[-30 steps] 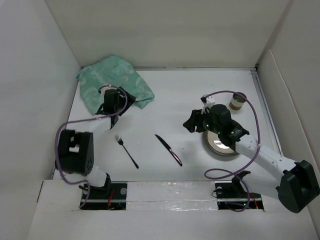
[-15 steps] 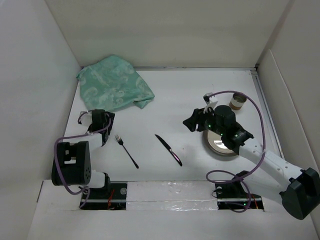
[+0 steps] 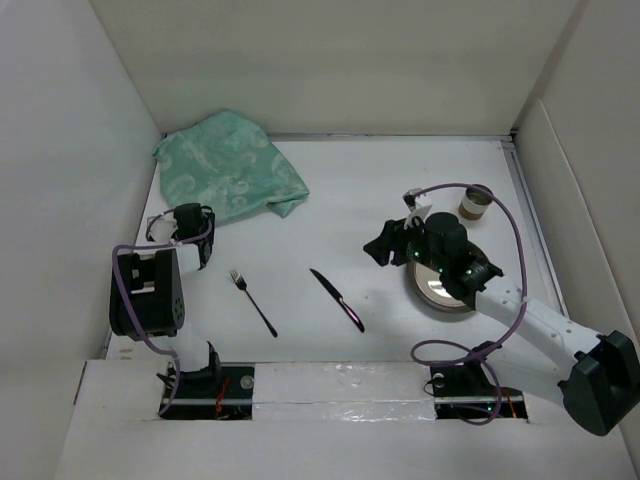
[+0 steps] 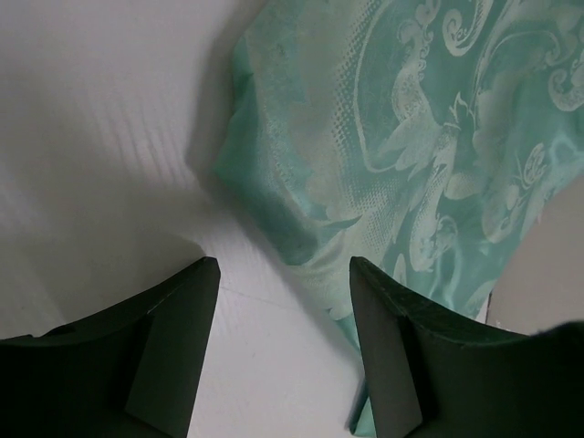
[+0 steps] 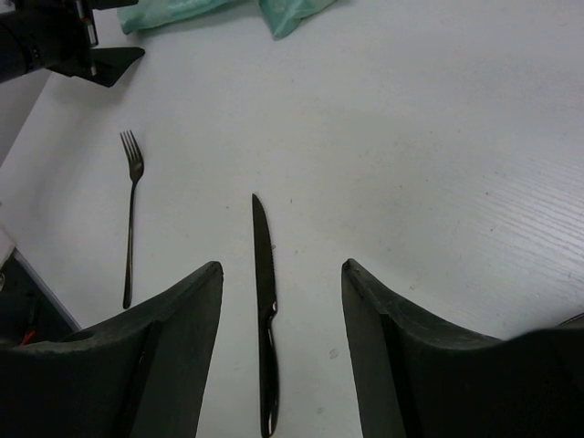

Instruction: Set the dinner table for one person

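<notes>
Left gripper (image 3: 188,215) partly open and empty, just beside the near left edge of the crumpled green cloth (image 3: 225,170), at the far left of the white worktop (image 3: 380,190) lying under all the things. Probably time to spread this cloth: lower onto one edge layer only, close fully, then pull slowly toward the near middle, clear of fork (image 3: 252,302) and knife (image 3: 337,300). Right gripper (image 3: 380,248) also open, empty, beside the plate (image 3: 435,295).

White desk (image 3: 360,190): crumpled green cloth (image 3: 228,165) back left, fork (image 3: 252,301) and knife (image 3: 337,299) up front, plate (image 3: 435,293) and cup (image 3: 475,202) on the right.
</notes>
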Available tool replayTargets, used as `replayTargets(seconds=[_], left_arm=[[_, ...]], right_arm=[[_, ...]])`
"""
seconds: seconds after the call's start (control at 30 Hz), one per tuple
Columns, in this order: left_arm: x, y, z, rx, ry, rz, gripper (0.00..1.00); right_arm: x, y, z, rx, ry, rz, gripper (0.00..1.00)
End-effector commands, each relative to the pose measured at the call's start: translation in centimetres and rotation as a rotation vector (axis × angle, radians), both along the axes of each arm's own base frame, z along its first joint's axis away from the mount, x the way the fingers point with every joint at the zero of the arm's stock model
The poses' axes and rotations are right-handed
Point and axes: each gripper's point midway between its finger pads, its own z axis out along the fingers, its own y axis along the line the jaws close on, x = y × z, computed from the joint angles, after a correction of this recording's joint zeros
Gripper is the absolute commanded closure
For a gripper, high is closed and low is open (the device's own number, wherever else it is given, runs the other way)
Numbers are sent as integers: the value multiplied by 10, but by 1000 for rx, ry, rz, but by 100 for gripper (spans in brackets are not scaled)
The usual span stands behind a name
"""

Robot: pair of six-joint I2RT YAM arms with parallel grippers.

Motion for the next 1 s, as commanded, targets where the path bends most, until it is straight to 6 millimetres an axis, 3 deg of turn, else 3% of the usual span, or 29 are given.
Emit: replayTargets(seconds=[0.0,0.1,0.17,0.2,0.23,0.27,0.3,0.33,0.43,0.5,0.57,0.6,0.63,0.67,0.7,0.8,0.87,0.97], left_arm=[[1,0,-12,-33,35,21,44],[2,2,-17,-32,53,33,47],[7,6,-12,-10,46,41,59],[8,7,-10,7,46,32,71],[11,8,-5,16,35,31,74],[13,9,0,27,26,25,78],[15,9,5,40,19,17,91],[21,12,13,69,14,3,95],[29,19,37,143,12,-12,100],[30,22,43,158,10,-9,100],[29,27,49,189,8,-16,100],[30,26,50,194,5,-25,100],[29,26,50,200,8,-32,100],[30,26,50,203,10,-38,100],[30,23,49,194,7,-50,100],[23,13,32,137,37,-75,100],[18,10,26,121,52,-80,87],[8,7,14,112,78,-93,55]], right_arm=[[8,7,22,59,-73,-4,40],[15,9,19,50,-60,-20,40],[23,14,14,48,-43,-24,42],[25,16,13,48,-38,-25,46],[28,18,9,52,-24,-29,51],[36,24,5,56,-16,-32,73],[41,29,3,63,-11,-29,87],[46,34,1,75,2,-28,96],[75,71,-13,117,45,14,100],[81,88,-22,126,77,22,100],[94,105,-24,143,75,13,77],[101,124,-32,149,96,9,65],[110,131,-35,149,94,-21,48],[115,139,-40,146,103,-31,43],[129,156,-51,144,125,-43,41],[147,174,-75,123,182,-105,39],[159,188,-91,114,209,-134,38],[164,204,-102,115,228,-155,39]])
